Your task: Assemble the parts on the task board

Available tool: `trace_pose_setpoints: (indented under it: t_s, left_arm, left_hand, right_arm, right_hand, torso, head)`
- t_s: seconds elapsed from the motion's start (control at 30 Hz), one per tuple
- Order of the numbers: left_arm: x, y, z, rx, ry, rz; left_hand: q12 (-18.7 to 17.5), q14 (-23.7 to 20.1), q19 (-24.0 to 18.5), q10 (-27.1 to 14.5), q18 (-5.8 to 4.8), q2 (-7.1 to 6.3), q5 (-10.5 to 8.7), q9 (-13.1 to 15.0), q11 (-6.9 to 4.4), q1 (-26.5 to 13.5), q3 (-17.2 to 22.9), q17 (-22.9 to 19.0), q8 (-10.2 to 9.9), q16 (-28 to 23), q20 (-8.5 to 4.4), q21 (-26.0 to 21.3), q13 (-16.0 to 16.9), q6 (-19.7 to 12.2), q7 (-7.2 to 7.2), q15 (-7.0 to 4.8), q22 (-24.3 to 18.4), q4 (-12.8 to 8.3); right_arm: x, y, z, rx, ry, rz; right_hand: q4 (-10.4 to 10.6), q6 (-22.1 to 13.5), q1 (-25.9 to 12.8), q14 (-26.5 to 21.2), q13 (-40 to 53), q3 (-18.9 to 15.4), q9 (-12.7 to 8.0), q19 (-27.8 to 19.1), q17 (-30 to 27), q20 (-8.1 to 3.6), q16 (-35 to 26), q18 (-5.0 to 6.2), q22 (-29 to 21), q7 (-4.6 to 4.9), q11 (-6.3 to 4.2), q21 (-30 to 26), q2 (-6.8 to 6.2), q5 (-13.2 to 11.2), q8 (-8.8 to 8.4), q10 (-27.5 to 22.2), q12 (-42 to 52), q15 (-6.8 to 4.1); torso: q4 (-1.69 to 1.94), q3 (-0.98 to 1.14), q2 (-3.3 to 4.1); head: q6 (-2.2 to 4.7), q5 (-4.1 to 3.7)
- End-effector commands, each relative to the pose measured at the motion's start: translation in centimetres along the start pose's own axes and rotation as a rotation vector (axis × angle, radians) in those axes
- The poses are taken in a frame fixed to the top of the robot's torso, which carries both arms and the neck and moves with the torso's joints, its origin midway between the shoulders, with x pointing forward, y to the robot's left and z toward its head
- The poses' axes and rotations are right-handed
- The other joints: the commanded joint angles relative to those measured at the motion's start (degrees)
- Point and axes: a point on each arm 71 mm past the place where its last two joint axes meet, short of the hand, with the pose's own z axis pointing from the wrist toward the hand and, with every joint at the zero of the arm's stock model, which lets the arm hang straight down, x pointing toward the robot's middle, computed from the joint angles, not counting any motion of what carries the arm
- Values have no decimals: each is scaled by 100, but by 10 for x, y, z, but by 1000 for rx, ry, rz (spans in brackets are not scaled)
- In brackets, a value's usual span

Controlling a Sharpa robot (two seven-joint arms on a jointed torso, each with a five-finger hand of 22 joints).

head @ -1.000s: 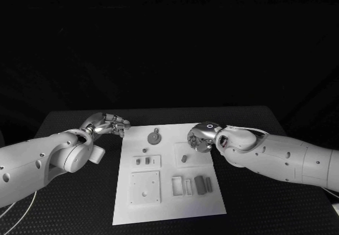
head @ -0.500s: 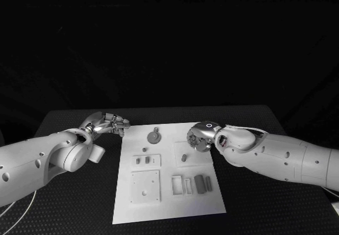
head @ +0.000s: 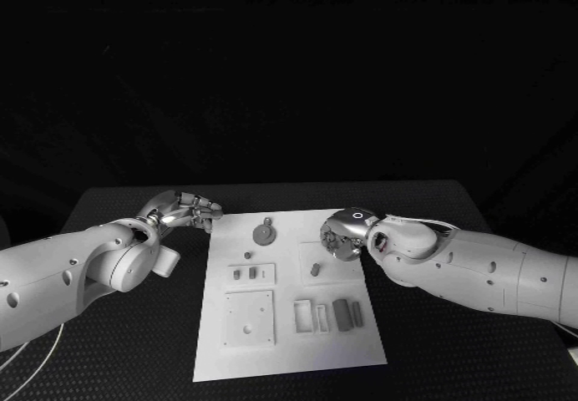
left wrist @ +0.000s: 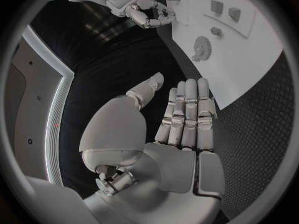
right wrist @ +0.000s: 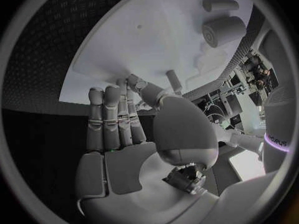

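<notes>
right hand (head: 342, 236) over task board (head: 289, 351) far right edge, fingers together, holding nothing | small peg (head: 314, 270) lay just below its fingertips, long axis probably toward robot | left hand (head: 187, 211) off board, fingers loosely curled, farther away

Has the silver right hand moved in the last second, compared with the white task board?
No: the right hand stayed still over the task board, near the small dark part.

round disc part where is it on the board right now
In the head view, the round disc part lies on the task board's far end, between the left hand and right hand.
</notes>
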Motion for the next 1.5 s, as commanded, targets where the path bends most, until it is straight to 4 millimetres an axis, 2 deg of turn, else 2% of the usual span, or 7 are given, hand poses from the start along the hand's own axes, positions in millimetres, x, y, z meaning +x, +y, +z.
trace_pose_setpoints:
  t_s: [0.03, 0.4, 0.87, 1.5]
  left_arm:
    - [0, -2, 1, 7, 6, -6]
    - [-2, -1, 1, 3, -2, -4]
    - [-4, 0, 2, 0, -7, -2]
    - [-8, 2, 3, -5, -13, 0]
  left_hand:
    - [-24, 3, 12, -37, 67, 5, -10, -8, 12, -52, -20, 9, 37, -36, 31, -25, -7, -45, -13, 30, -6, 0]
    - [-23, 6, 14, -39, 68, 3, -9, -9, 13, -52, -23, 12, 38, -43, 32, -30, -7, -46, -13, 31, -8, -1]
    - [-22, 10, 18, -44, 68, 1, -8, -12, 15, -55, -27, 18, 38, -53, 34, -37, -7, -51, -11, 32, -10, 2]
    - [-22, 14, 21, -51, 70, 0, -7, -15, 17, -53, -30, 25, 38, -66, 35, -46, -7, -58, -8, 33, -14, 3]
  right_arm:
    - [20, 4, -4, -10, 107, -10]
    - [13, 3, -2, -8, 86, -5]
    - [-10, 0, 0, -12, 53, 25]
    - [-29, -4, -6, -10, 36, 94]
  right_hand:
    - [2, 48, -70, 33, 12, 40, 15, 15, 9, -30, -8, 255, 5, -3, -12, 33, -14, 5, 23, 45, 12, -29]
    - [3, 59, -83, 45, 27, 44, 29, 26, 19, -38, -11, 256, 7, -9, -21, 39, -21, 5, 36, 65, 13, -38]
    - [4, 62, -94, 52, 36, 49, 39, 33, 25, -44, -15, 256, 7, -12, -25, 41, -23, 5, 43, 74, 10, -42]
    - [4, 62, -109, 53, 48, 52, 50, 34, 31, -48, -24, 255, 6, -14, -27, 40, -30, 5, 49, 81, 7, -44]
  torso:
    - [0, 2, 1]
    - [-4, 5, 2]
    - [-3, 4, 3]
    - [-4, 5, 2]
  head:
    - [-8, 7]
    - [-7, 25]
    - [-3, 18]
    - [-12, 38]
